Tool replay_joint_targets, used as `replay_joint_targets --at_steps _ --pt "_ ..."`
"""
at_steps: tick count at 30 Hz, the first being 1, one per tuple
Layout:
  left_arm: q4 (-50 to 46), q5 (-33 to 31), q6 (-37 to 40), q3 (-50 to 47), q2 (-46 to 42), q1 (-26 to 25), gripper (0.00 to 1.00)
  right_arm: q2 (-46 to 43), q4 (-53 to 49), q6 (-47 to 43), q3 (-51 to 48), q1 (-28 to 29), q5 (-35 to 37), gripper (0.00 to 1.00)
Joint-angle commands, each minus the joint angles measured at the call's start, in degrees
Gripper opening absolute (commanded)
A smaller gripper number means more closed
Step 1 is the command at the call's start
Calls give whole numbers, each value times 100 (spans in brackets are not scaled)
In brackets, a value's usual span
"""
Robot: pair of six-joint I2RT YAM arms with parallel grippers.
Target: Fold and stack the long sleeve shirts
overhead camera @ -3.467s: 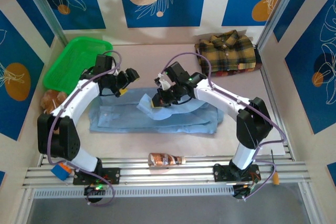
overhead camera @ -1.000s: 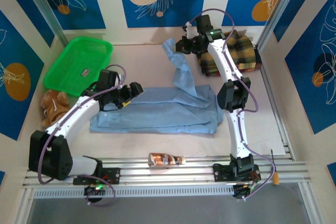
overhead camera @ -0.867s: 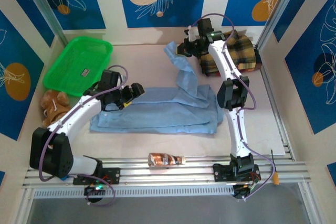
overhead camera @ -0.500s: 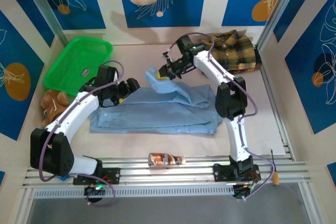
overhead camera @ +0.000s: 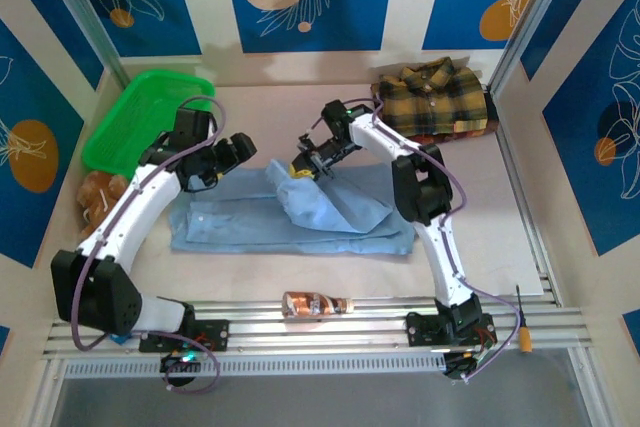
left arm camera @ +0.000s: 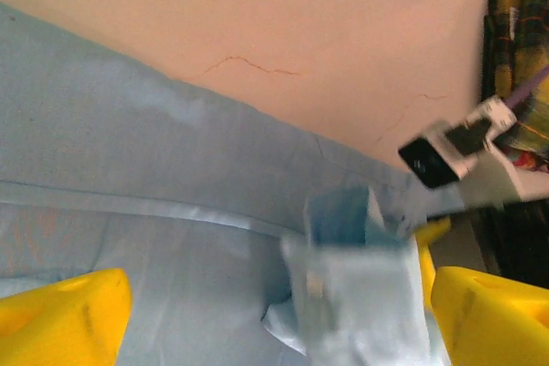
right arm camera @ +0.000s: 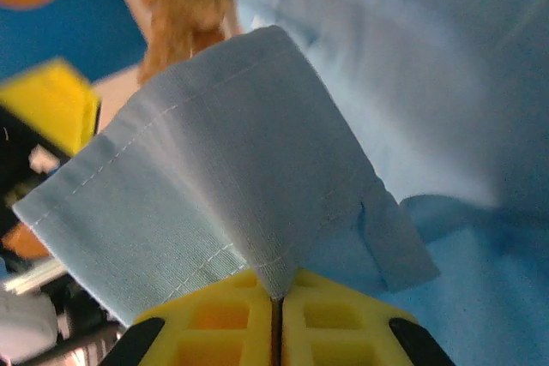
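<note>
Half a second earlier the right gripper (overhead camera: pixel 301 170) had held the sleeve farther back, over the bare table (overhead camera: pixel 270 107). It had since come nearer and lower, and the sleeve now lay doubled over the middle of the light blue shirt (overhead camera: pixel 250 222), which was spread flat across the centre of the table. A second before, that sleeve had hung high beside the plaid shirt (overhead camera: pixel 435 97). The left gripper (overhead camera: pixel 236 151) had drawn slightly back toward the green basket (overhead camera: pixel 150 107) and hovered at the blue shirt's far left edge. Its yellow fingers (left arm camera: pixel 62 315) were spread wide and gripped nothing. The right gripper's fingers were pressed together on the sleeve cuff (right arm camera: pixel 214 177), with the hem pinched in the line where they met. The left wrist view was blurred: the cuff was smeared, the fingers were cut off by the bottom edge, and whether the cuff touched the cloth beneath could not be told. In that view the plaid shirt was a dark strip clipped by the right edge. From above it sat folded in the far right corner, well apart from the blue shirt. The right arm arched over the blue shirt's right part and hid some of it. A brown stuffed toy (overhead camera: pixel 100 192) lay left of the blue shirt, near the basket. A bottle (overhead camera: pixel 315 303) lay on its side at the near edge.
</note>
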Motion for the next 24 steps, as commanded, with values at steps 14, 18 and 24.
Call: replay_joint_targets --at_steps 14,18,24 --pt "-257 -41 1047 1425 2022 -654 90 -187 -452 181 1608 -1335 3158 81" --pt "-864 -63 1967 2311 2825 -736 90 -1267 -435 -95 368 -1441 4002 84" --pt "-1439 338 3016 3569 4041 -806 80 -2919 0 -341 -1666 -1289 4028 93"
